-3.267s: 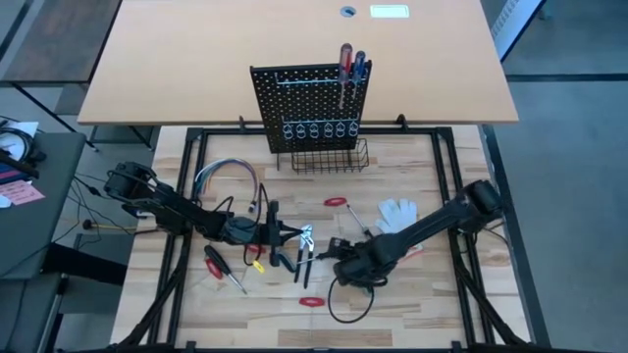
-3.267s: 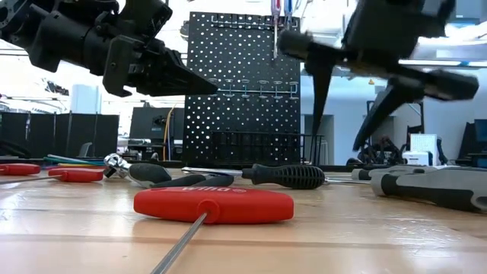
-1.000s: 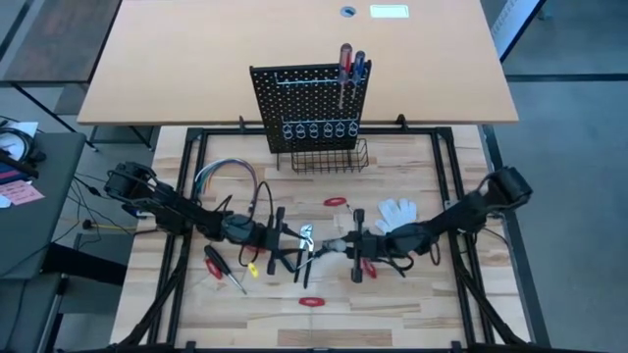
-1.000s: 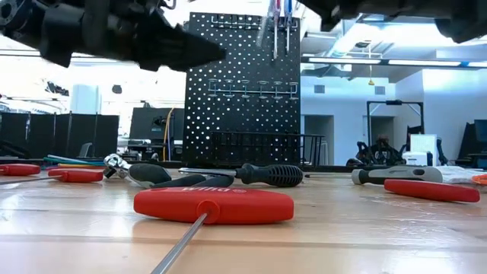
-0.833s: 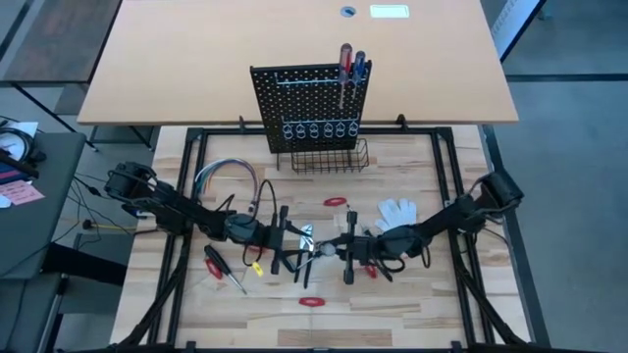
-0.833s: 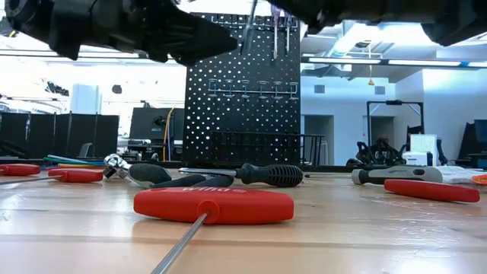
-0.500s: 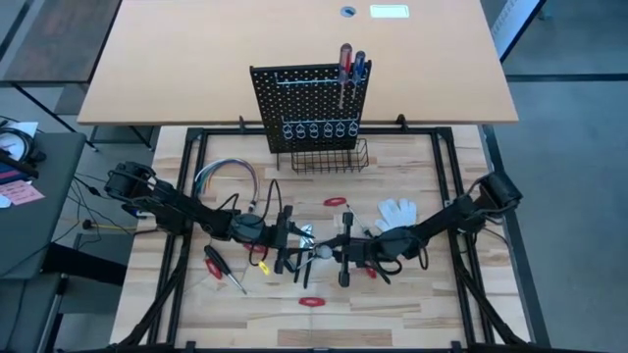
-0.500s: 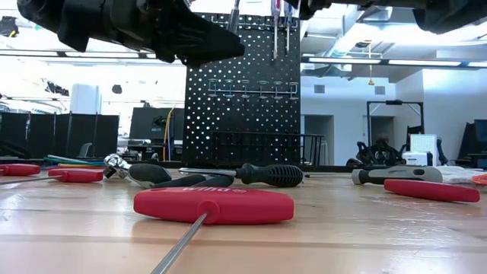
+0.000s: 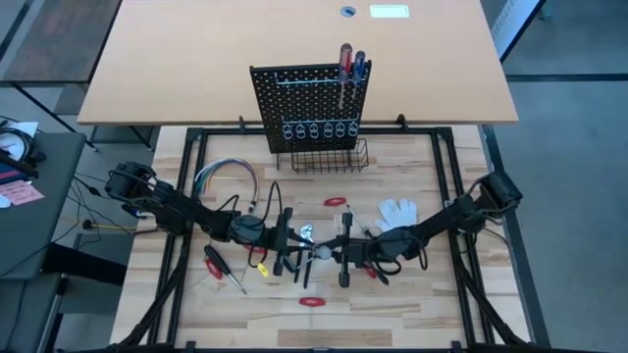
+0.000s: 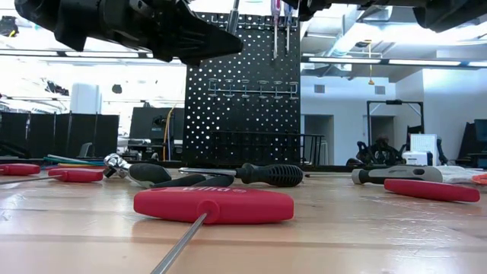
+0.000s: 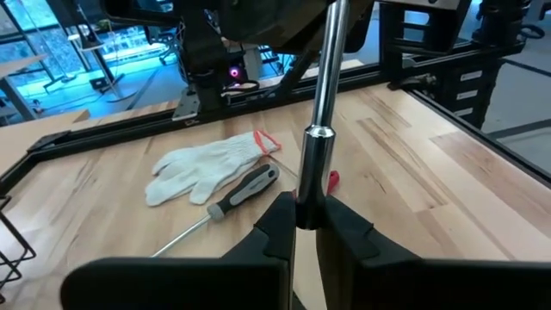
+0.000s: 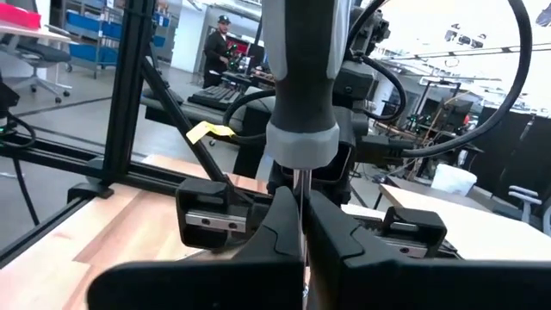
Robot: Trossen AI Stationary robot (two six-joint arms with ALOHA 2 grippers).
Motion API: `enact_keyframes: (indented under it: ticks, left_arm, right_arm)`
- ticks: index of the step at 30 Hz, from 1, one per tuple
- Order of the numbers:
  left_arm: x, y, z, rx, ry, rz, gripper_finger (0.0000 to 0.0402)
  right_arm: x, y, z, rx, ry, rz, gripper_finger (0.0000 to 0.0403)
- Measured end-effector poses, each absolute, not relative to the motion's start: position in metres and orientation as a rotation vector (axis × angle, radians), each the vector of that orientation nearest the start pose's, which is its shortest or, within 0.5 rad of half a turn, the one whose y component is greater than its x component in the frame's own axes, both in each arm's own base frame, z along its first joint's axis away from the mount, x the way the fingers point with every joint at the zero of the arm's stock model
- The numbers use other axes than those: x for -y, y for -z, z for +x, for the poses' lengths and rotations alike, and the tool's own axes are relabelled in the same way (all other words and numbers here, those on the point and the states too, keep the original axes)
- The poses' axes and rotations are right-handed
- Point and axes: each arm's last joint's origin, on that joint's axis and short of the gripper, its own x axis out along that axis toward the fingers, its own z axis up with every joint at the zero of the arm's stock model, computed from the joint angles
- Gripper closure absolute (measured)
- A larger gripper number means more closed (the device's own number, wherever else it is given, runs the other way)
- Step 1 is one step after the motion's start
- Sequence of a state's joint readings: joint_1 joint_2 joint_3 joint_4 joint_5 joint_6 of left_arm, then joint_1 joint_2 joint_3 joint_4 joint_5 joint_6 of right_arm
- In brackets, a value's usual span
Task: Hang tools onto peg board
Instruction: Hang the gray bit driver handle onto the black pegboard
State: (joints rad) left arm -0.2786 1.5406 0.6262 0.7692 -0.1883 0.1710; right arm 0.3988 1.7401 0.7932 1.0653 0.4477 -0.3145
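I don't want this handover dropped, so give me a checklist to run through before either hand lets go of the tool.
1. Left hand shut on the grey tool: ok.
2. Right hand shut on the same tool: ok.
3. Tool held above the table: ok.
4. Ring holders on the peg board free: ok, they look empty.
5. Grip firm enough for one hand alone: cannot tell.
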Motion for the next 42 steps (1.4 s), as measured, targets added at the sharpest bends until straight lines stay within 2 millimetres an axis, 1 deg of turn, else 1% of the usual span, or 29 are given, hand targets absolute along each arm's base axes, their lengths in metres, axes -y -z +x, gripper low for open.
enact_keyframes:
  ticks: [3, 6, 9, 16, 18, 21, 23, 26, 29, 32, 34, 36, 39, 42]
  left_arm:
    - [0.078, -0.196, 0.294, -0.135, 0.1, 0.192, 0.0385]
    - [0.078, -0.195, 0.293, -0.13, 0.098, 0.179, 0.0385]
    - [0.077, -0.193, 0.29, -0.106, 0.095, 0.16, 0.0385]
    - [0.074, -0.19, 0.28, -0.017, 0.087, 0.121, 0.0385]
    - [0.073, -0.189, 0.278, -0.002, 0.087, 0.116, 0.0385]
    - [0.073, -0.19, 0.277, 0.007, 0.087, 0.114, 0.0385]
    - [0.073, -0.191, 0.277, 0.02, 0.086, 0.113, 0.0385]
    - [0.073, -0.191, 0.277, 0.025, 0.086, 0.117, 0.0385]
    - [0.073, -0.192, 0.277, 0.032, 0.086, 0.116, 0.0385]
    - [0.073, -0.192, 0.277, 0.03, 0.086, 0.117, 0.0385]
    - [0.073, -0.192, 0.277, 0.03, 0.087, 0.12, 0.0385]
    - [0.073, -0.192, 0.277, 0.031, 0.09, 0.121, 0.0385]
    - [0.074, -0.191, 0.277, 0.026, 0.096, 0.125, 0.0385]
    - [0.075, -0.191, 0.277, 0.022, 0.102, 0.133, 0.0386]
  right_arm:
    - [-0.124, -0.21, 0.327, 0.094, 0.064, -0.266, 0.0401]
    - [-0.124, -0.21, 0.327, 0.093, 0.065, -0.265, 0.0389]
    - [-0.124, -0.21, 0.327, 0.088, 0.081, -0.266, 0.0357]
    - [-0.123, -0.206, 0.327, 0.05, 0.085, -0.283, 0.0254]
    - [-0.123, -0.204, 0.328, 0.032, 0.084, -0.27, 0.0234]
    - [-0.115, -0.202, 0.33, 0.014, 0.102, -0.216, 0.022]
    - [-0.111, -0.202, 0.332, 0.009, 0.116, -0.2, 0.022]
    - [-0.105, -0.202, 0.334, 0.01, 0.129, -0.199, 0.0231]
    - [-0.104, -0.202, 0.336, 0.014, 0.069, -0.202, 0.0245]
    - [-0.108, -0.199, 0.348, 0.018, 0.053, -0.217, 0.0258]
    - [-0.112, -0.193, 0.357, 0.001, 0.05, -0.268, 0.0265]
    - [-0.116, -0.193, 0.366, 0.012, 0.068, -0.306, 0.0276]
    - [-0.121, -0.194, 0.371, -0.01, 0.083, -0.339, 0.0303]
    - [-0.124, -0.194, 0.37, -0.027, 0.101, -0.349, 0.0335]
